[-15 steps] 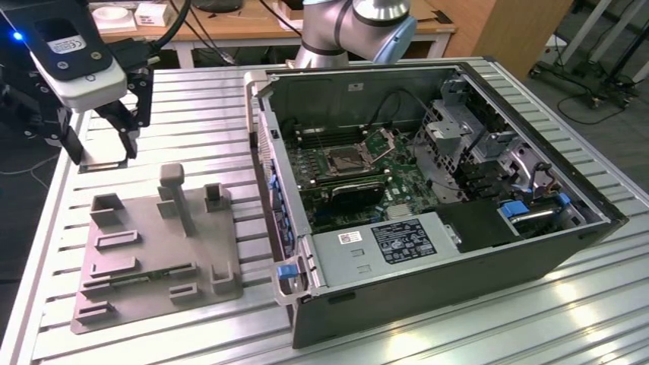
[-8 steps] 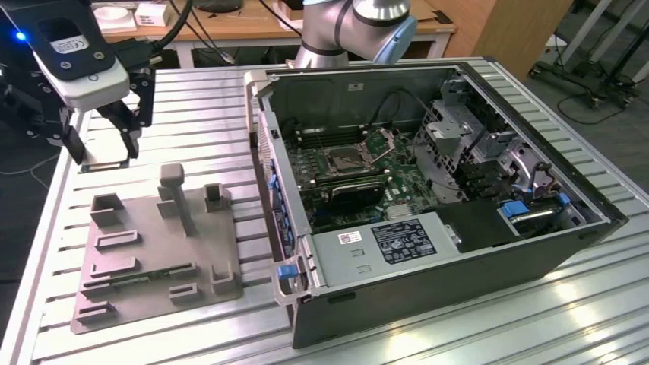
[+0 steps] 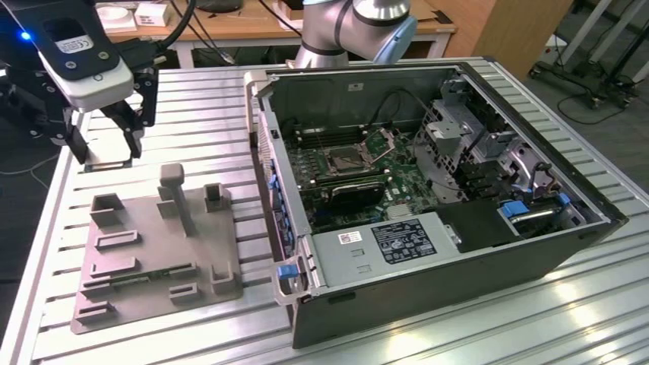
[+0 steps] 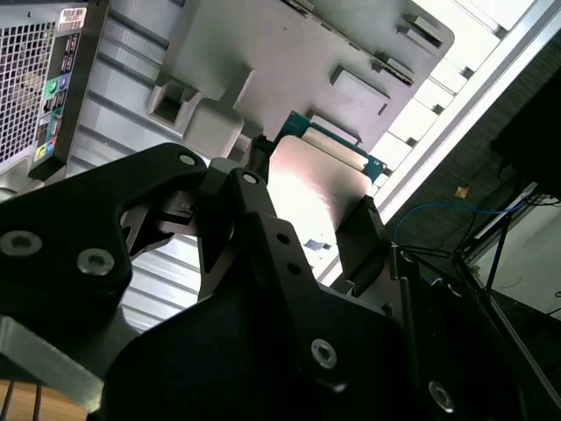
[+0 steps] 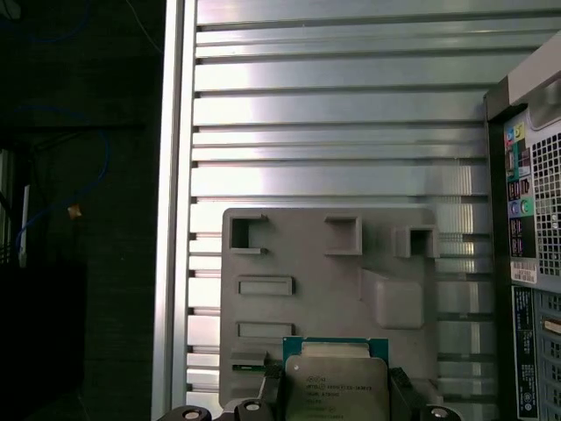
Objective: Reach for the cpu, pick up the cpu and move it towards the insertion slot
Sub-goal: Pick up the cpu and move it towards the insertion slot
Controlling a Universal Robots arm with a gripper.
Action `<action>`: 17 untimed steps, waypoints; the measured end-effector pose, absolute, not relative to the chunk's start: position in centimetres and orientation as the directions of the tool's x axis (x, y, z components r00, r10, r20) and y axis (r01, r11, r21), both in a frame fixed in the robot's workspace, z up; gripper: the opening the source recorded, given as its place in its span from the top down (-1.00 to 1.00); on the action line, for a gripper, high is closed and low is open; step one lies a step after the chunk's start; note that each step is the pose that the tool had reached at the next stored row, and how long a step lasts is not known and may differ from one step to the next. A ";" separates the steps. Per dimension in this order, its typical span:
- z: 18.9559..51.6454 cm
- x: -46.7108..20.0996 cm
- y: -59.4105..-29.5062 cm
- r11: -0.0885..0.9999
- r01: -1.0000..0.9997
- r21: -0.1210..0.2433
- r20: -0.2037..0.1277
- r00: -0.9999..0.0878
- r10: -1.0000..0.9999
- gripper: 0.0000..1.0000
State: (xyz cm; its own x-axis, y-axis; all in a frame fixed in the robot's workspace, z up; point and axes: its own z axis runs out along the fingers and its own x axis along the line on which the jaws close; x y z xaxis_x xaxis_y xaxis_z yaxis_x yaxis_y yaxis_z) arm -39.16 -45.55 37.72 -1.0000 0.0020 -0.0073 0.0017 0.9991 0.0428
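My gripper (image 3: 105,154) hangs above the table at the exterior view's left, behind the grey tray (image 3: 142,236), and is shut on the cpu (image 3: 108,160). In both wrist views the cpu (image 5: 336,379) (image 4: 308,175) shows as a flat silvery square with a green rim, clamped between the two black fingers (image 5: 272,386) and held off the tray (image 5: 324,281). The insertion slot (image 3: 348,160) is a dark square socket with a shiny frame and a raised metal flap (image 3: 384,141). It lies on the green board inside the open computer case, well to the right of the gripper in the exterior view.
The open computer case (image 3: 436,251) fills the exterior view's right, with its tall wall (image 3: 266,175) between tray and board. A narrow green memory stick (image 3: 152,274) lies in the tray, and grey posts (image 3: 175,194) stand up from it. The slatted table ends close to the left.
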 end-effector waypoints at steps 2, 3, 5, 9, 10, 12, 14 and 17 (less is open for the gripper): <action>37.7 -39.1 -45.5 0.999 0.002 0.043 -0.007 -1.000 0.002 -0.08; 37.7 -39.0 -45.5 0.999 0.002 0.043 -0.007 -1.000 0.002 -0.08; 37.7 -39.0 -45.5 0.999 0.002 0.043 -0.007 -1.000 0.002 -0.08; 37.7 -39.0 -45.5 0.999 0.002 0.043 -0.007 -1.000 0.002 -0.08; 37.7 -39.0 -45.5 0.999 0.002 0.043 -0.007 -1.000 0.002 -0.08; 37.7 -38.9 -45.5 0.999 0.002 0.043 -0.007 -1.000 0.002 -0.08; 37.8 -38.9 -45.5 0.999 0.002 0.043 -0.007 -1.000 0.002 -0.08; 37.9 -38.9 -45.5 0.999 0.002 0.043 -0.007 -1.000 0.002 -0.08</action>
State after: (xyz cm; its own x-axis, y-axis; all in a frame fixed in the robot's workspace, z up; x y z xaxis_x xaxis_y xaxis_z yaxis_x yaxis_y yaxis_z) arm -38.93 -45.55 37.93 -1.0000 0.0020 -0.0074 0.0017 0.9991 0.0428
